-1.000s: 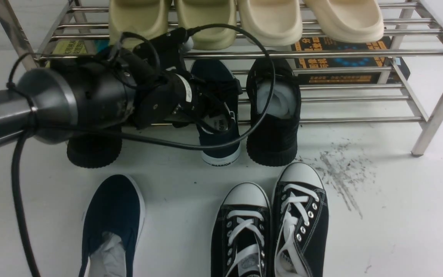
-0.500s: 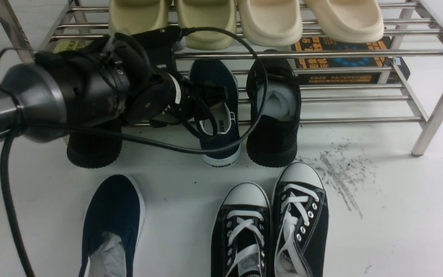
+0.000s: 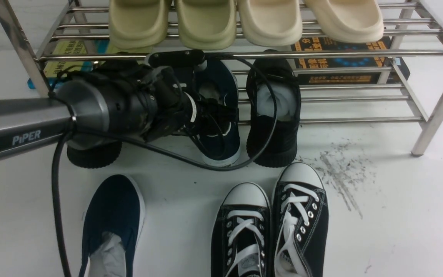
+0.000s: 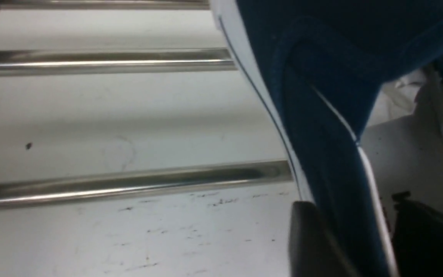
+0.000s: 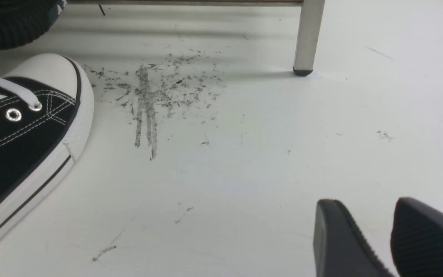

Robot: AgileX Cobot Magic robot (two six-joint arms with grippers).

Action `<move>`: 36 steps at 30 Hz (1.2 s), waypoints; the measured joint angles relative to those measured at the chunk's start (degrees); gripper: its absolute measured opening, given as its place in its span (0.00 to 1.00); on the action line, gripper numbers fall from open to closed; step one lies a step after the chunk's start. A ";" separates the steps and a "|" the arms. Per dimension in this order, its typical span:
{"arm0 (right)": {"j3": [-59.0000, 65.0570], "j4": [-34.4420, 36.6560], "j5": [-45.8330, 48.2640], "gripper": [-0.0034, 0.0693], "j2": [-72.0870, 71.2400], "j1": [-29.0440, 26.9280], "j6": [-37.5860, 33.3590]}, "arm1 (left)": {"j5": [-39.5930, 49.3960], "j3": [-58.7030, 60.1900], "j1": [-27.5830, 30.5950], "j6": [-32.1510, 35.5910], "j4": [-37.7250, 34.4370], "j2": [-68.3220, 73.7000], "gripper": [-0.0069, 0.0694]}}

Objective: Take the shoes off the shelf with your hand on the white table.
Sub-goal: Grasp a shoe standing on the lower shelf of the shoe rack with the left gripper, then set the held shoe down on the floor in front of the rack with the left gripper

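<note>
Carrying a "PiPER" label, the left arm (image 3: 27, 134) extends above the paper-stuffed table slip-on (image 3: 112, 215). The left gripper (image 4: 354, 215) straddles the side of the shelf slip-on (image 3: 219, 142), on the lower tier; clamping appears possible but cannot be confirmed. Right of that gripper stands a paper-stuffed black sneaker (image 3: 273, 138). The right gripper (image 5: 367, 204) has its fingers apart.

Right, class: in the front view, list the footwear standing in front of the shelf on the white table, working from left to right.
Navy slip-on shoe → black lace-up sneaker, the one set lower → second black lace-up sneaker, its toe cap further up the picture.
</note>
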 joint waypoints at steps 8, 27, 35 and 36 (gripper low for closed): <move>0.00 0.00 0.00 0.37 0.00 0.00 0.00 | 7.58 0.00 -0.74 -0.20 -1.98 -2.50 0.12; 0.00 0.00 0.00 0.37 0.00 0.00 0.00 | 33.56 16.21 -23.06 -24.60 4.14 -20.65 0.12; 0.00 0.00 0.00 0.37 0.00 0.00 0.00 | 37.08 21.56 -32.47 -43.53 13.17 -20.76 0.12; 0.00 0.00 0.00 0.37 0.00 0.00 0.00 | 38.57 21.82 -33.69 -44.62 13.23 -20.83 0.12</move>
